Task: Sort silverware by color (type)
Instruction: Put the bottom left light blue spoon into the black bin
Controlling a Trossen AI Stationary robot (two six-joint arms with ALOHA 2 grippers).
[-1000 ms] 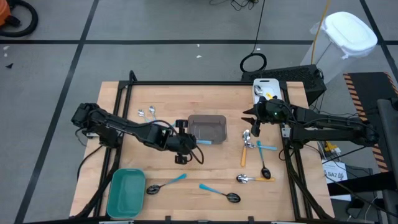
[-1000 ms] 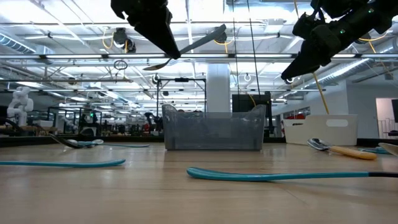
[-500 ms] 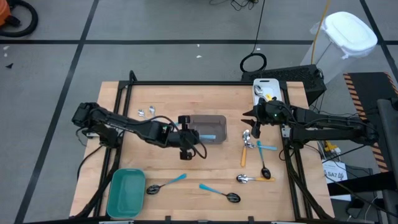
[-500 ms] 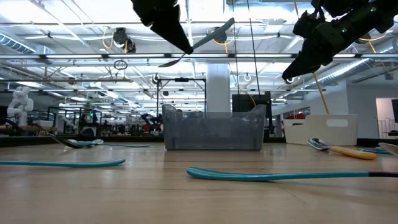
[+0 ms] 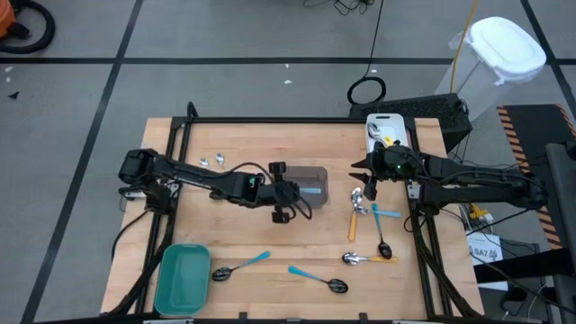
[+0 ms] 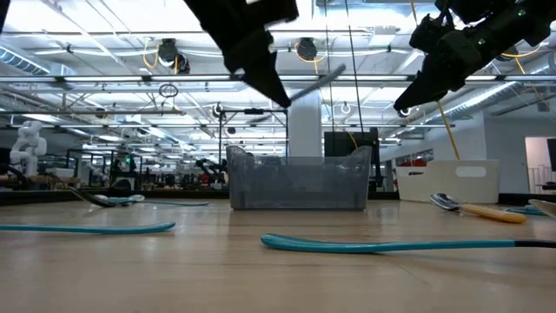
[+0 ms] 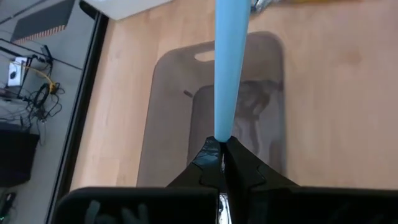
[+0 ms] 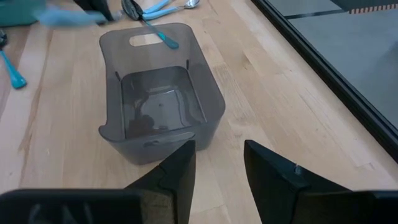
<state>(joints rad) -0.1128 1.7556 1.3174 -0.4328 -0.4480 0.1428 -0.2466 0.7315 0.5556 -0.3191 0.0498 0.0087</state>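
wooden table [image 5: 234,144] — spoon [image 7: 230,68] pinched between left fingers [image 7: 245,168]

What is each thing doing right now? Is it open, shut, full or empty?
Left pincer: shut on a blue-handled spoon, held above the grey bin.
Right pincer: open, holding nothing, hanging above the table.
Grey bin: empty.
Green tray: empty.
White bin: has something orange in it.
Loose spoons: lying flat on the table.

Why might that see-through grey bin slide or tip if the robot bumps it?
The grey bin looks empty, thin-walled plastic, so it is probably light. It sits loose on the smooth wooden table, so a nudge would likely slide it. Its wide flat base should resist tipping.
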